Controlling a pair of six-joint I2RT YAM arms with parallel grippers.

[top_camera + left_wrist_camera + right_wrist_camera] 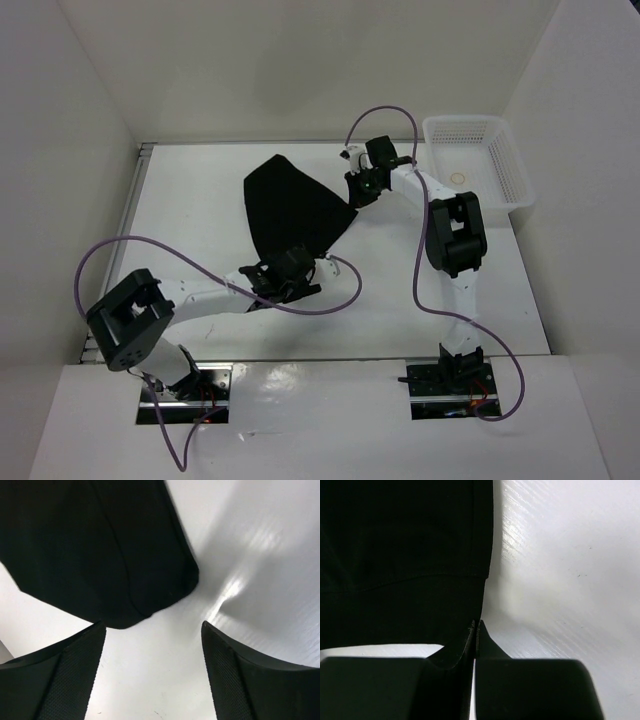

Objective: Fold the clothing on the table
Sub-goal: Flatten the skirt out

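The black clothing [290,205] lies spread on the white table [200,200] at its middle. My left gripper [290,272] stands at the garment's near edge. In the left wrist view it [153,626] is open over bare table, with a rounded corner of the clothing [100,550] just ahead of the fingertips and nothing between them. My right gripper [360,187] is at the garment's right corner. In the right wrist view its jaws [476,624] are shut, and they pinch the hem corner of the clothing [405,565].
A white mesh basket [500,150] stands at the back right of the table, against the wall. Purple cables [340,295] loop from both arms over the near part of the table. White walls [80,110] enclose the table on three sides.
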